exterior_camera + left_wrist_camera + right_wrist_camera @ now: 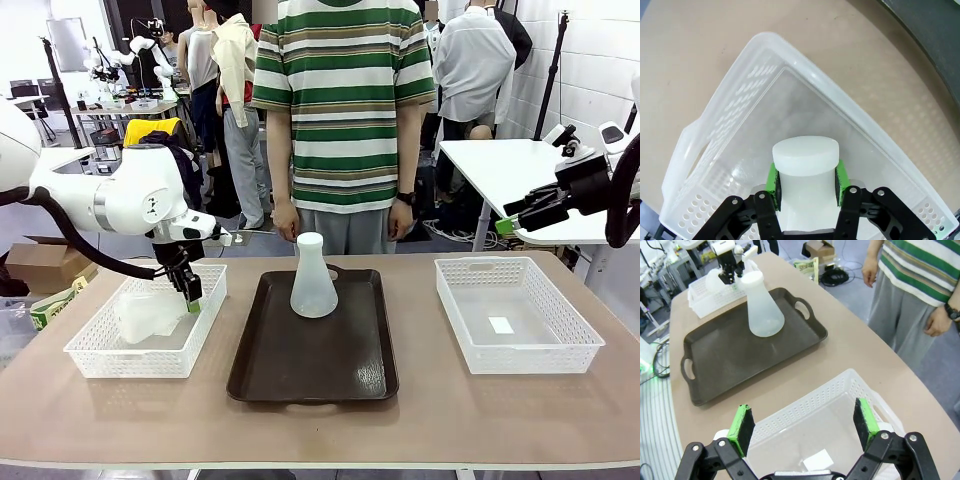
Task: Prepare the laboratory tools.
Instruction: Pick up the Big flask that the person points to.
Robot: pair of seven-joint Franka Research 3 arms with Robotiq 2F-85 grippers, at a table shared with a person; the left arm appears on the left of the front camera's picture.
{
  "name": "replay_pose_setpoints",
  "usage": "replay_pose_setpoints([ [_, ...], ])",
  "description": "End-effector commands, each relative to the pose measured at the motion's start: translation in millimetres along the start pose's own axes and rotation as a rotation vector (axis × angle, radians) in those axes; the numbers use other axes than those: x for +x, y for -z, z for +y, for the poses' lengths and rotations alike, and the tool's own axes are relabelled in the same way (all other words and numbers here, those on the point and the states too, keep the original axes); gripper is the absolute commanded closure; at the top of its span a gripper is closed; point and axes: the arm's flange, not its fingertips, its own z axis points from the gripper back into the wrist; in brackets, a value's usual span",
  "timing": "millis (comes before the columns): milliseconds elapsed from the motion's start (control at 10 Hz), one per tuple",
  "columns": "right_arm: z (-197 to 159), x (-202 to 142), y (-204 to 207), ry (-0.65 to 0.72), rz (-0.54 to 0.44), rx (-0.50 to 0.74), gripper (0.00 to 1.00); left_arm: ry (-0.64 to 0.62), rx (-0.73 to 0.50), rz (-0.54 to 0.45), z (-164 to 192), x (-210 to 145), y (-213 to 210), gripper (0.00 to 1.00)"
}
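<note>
Flask in basket: frosted translucent conical flask [805, 170] lying inside the left white lattice basket [100, 350]; in the left wrist view only its flat-topped neck is clear, the body cut off below the frame.
Left tool: left tool [806, 181] closed on that flask's neck, green pads [773, 182] pressed to both sides.
Left basket: thin glossy plastic with rows of slots and a smooth floor; its walls blur the flask's outline in the front view.
Tray: dark brown rectangular tray [300, 370], slightly glossy, with handle cut-outs, mid-counter [420, 420].
Flask on tray: second frosted flask [313, 277] upright near the tray's far end, wide base, narrow neck.
Right tool: right tool [805, 427] with jaws spread wide and empty, above the right lattice basket [560, 350].
Person: striped shirt [345, 90], standing beyond the counter.
</note>
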Motion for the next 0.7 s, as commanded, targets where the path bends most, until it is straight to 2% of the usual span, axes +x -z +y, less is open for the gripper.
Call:
replay_pose_setpoints([
  [0, -0.2, -0.1, 1.1, 0.001, 0.003, -0.007, 0.00, 0.027, 0.013, 0.000, -2.8, 3.1, 0.3, 1.00],
  [600, -0.2, -0.1, 1.1, 0.001, 0.003, -0.007, 0.00, 0.027, 0.013, 0.000, -2.8, 3.1, 0.3, 1.00],
])
